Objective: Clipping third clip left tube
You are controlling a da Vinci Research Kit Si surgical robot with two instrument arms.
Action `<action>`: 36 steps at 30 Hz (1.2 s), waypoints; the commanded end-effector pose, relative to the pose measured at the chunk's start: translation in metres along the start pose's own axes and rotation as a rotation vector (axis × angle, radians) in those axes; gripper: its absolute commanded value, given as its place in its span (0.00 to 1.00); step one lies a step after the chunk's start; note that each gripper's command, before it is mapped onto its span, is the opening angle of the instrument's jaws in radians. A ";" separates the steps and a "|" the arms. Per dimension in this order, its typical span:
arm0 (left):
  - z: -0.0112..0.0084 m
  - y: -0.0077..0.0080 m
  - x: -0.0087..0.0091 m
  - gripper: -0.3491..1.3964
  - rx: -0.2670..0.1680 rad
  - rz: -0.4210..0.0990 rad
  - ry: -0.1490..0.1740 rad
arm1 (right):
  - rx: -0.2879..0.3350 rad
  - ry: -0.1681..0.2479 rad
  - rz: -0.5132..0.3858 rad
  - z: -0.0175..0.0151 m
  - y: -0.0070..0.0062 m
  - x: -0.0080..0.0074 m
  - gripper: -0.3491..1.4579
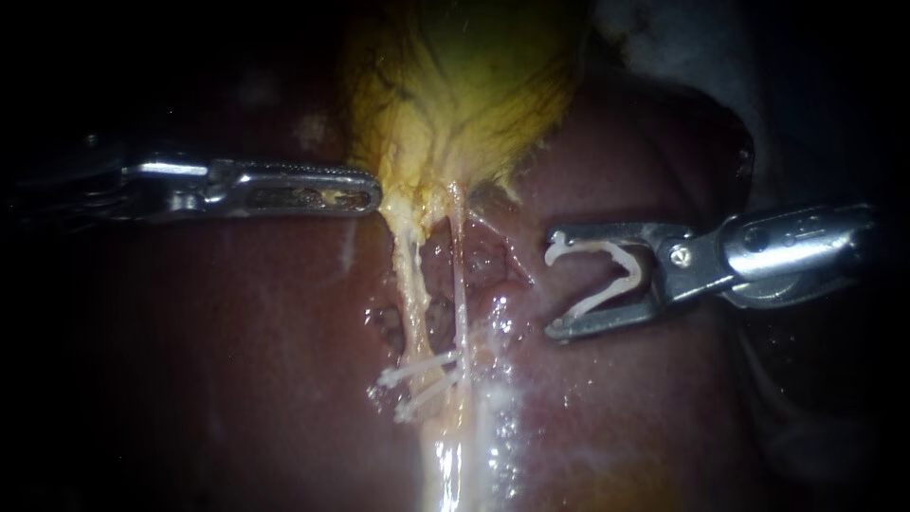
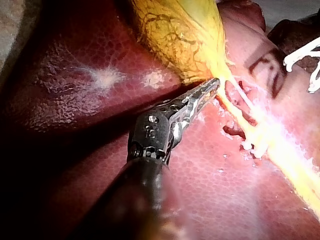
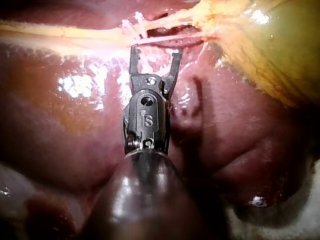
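The yellow gallbladder hangs over the dark red liver. Two pale tubes run down from its neck: the thicker left tube and the thin right tube. Two white clips lie across them lower down. My left instrument has its jaws shut on the gallbladder's neck. My right instrument stands to the right of the tubes, apart from them. Its jaws stand wide, holding an open white clip between them. In the right wrist view, those jaws point at the tubes.
Wet, glistening fluid shines along the lower part of the tubes. A raw dissected patch of liver bed lies between the tubes and my right instrument. Pale cloth shows beyond the liver's far edge.
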 end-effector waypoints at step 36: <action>-0.0068 -0.0007 -0.0063 0.00 -0.013 -0.021 -0.027 | 0.319 0.079 0.174 0.0086 0.0000 0.0012 0.49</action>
